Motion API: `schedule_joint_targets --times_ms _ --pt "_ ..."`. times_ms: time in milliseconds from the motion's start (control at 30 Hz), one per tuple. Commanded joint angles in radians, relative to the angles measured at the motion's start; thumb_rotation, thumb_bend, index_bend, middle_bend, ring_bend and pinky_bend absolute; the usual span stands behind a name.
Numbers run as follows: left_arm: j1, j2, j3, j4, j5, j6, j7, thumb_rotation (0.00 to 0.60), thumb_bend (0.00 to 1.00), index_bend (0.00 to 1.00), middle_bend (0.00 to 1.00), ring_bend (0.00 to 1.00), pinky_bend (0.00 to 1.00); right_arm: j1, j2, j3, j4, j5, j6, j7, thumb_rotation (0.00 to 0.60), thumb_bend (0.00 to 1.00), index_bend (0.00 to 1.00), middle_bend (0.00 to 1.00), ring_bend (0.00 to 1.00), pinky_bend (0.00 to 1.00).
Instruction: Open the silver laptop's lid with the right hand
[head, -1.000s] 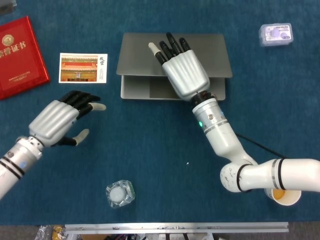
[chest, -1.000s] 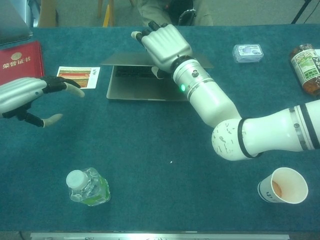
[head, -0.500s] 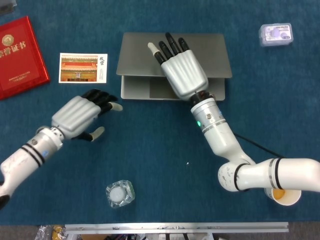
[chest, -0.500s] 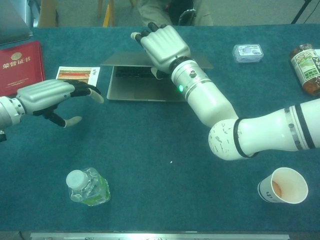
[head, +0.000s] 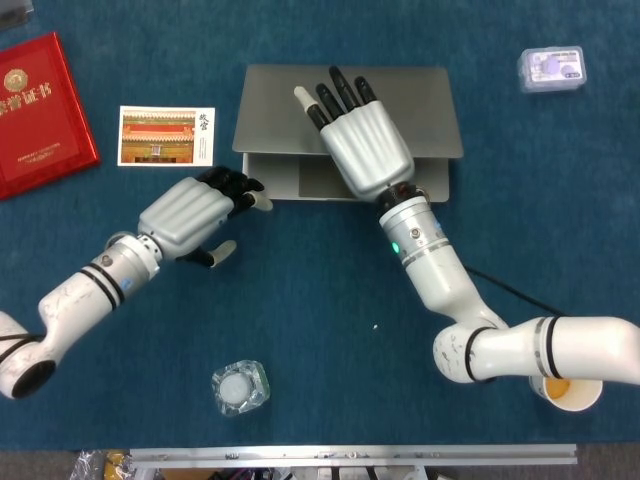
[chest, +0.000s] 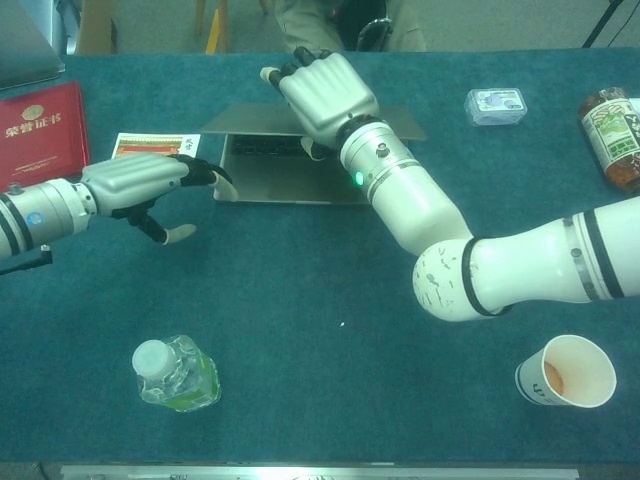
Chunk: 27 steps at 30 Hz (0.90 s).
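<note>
The silver laptop sits at the table's far middle, its lid (head: 425, 100) (chest: 405, 124) raised a little above the base (head: 275, 180) (chest: 265, 175), with the keyboard showing beneath in the chest view. My right hand (head: 365, 145) (chest: 322, 95) holds the lid's front edge, fingers stretched over its top and the thumb tucked under it. My left hand (head: 190, 215) (chest: 140, 180) holds nothing. Its loosely curled fingertips are at the base's front left corner; I cannot tell whether they touch it.
A red booklet (head: 35, 110) (chest: 40, 125) and a postcard (head: 165, 135) (chest: 150, 145) lie to the left. A water bottle (head: 240, 388) (chest: 178, 375) stands near the front edge, a paper cup (head: 570, 392) (chest: 565, 372) at front right. A small plastic box (head: 552, 68) (chest: 495, 105) and a brown jar (chest: 612, 125) sit far right.
My left hand has travelled right and forward, from open table to the laptop base's front left corner. The right hand stays on the lid, hardly shifted.
</note>
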Motion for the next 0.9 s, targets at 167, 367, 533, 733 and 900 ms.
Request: schedule_joint_targets --times_ms 167,367,533,733,900 --pt "-0.027 -0.052 -0.008 0.053 -0.030 -0.025 -0.019 0.600 0.42 0.20 0.12 0.09 0.07 0.002 -0.007 0.001 0.008 0.003 0.001 0.002 0.600 0.33 0.12 0.18 0.05 0.19" --pt "-0.050 -0.085 -0.008 0.100 -0.060 -0.061 -0.040 0.600 0.42 0.20 0.13 0.09 0.07 0.005 -0.012 0.003 0.018 0.000 -0.002 0.010 0.600 0.33 0.12 0.18 0.05 0.19" --pt "-0.057 -0.099 0.006 0.123 -0.067 -0.076 -0.046 0.600 0.42 0.20 0.13 0.09 0.07 0.006 -0.010 0.006 0.019 -0.004 -0.002 0.016 0.600 0.33 0.12 0.18 0.05 0.19" --pt "-0.056 -0.100 0.018 0.129 -0.071 -0.071 -0.050 0.600 0.42 0.20 0.14 0.09 0.07 0.011 0.004 0.023 0.017 -0.002 -0.001 0.018 0.600 0.33 0.12 0.18 0.05 0.19" --pt "-0.059 -0.103 0.024 0.129 -0.075 -0.072 -0.047 0.600 0.42 0.20 0.14 0.09 0.07 0.020 0.024 0.043 0.015 0.002 -0.001 0.015 0.600 0.33 0.12 0.18 0.05 0.19"
